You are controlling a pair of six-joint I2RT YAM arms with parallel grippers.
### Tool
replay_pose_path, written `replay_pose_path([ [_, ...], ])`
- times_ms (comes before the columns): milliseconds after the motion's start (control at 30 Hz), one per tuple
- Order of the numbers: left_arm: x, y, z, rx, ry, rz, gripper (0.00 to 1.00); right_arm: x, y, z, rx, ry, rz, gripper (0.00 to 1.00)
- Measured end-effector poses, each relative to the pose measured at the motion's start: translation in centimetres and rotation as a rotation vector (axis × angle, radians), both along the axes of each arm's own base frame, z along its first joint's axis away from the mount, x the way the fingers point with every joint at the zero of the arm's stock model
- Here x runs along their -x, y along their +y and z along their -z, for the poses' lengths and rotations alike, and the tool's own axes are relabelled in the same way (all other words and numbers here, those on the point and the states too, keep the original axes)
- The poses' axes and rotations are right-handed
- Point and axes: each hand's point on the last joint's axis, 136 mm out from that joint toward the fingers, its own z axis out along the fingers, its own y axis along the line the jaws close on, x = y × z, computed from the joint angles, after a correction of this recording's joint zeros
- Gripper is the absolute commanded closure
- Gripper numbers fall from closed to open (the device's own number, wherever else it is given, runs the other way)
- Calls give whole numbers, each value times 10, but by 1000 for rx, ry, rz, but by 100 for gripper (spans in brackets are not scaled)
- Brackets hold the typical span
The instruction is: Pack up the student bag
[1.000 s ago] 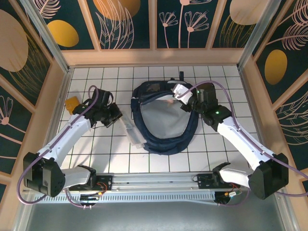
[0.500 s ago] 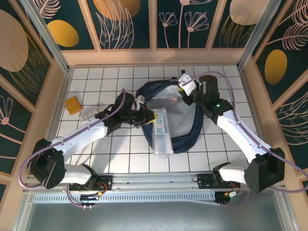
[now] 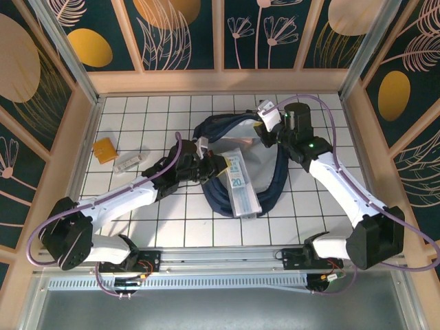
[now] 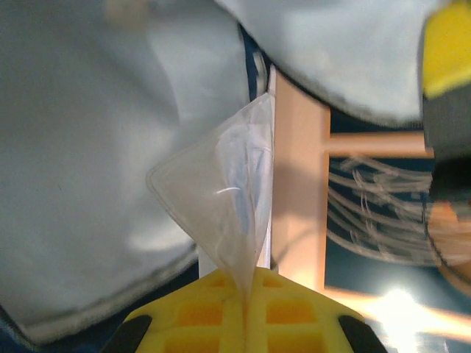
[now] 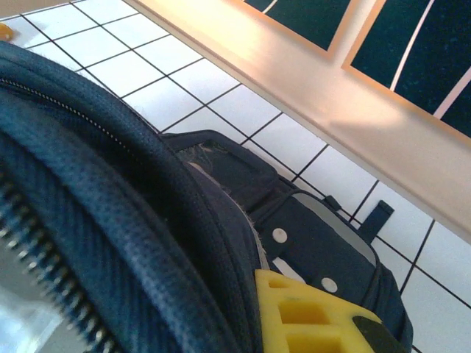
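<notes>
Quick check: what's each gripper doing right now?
Left gripper: closed on a clear plastic packet.
Right gripper: closed on the rim of the bag.

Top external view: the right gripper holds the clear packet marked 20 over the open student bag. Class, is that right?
Not quite. It is the left gripper, not the right, that holds the clear packet over the open student bag. The top external view shows this, and the left wrist view shows the packet's corner pinched between that gripper's yellow pads.
</notes>
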Motion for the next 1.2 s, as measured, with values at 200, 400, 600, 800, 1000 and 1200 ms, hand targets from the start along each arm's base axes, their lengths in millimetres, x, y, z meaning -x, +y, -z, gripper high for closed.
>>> replay_pose_path([
  [200,-44,22,41,-46,87,-319,100,4,3,-2,-10,5,-13,100],
  [400,-69,36,86,-118,140,-511,100,12,12,0,-5,16,-41,100],
  [600,-100,38,78,-41,99,-637,100,24,28,2,0,24,-87,100],
  [800,-117,43,93,3,128,-722,53,31,34,9,-1,42,-104,100],
  [1000,-118,43,90,-49,137,-723,1,30,31,9,4,37,-90,100],
  [1200,-84,61,75,-180,189,-627,2,30,27,7,19,24,-86,100],
])
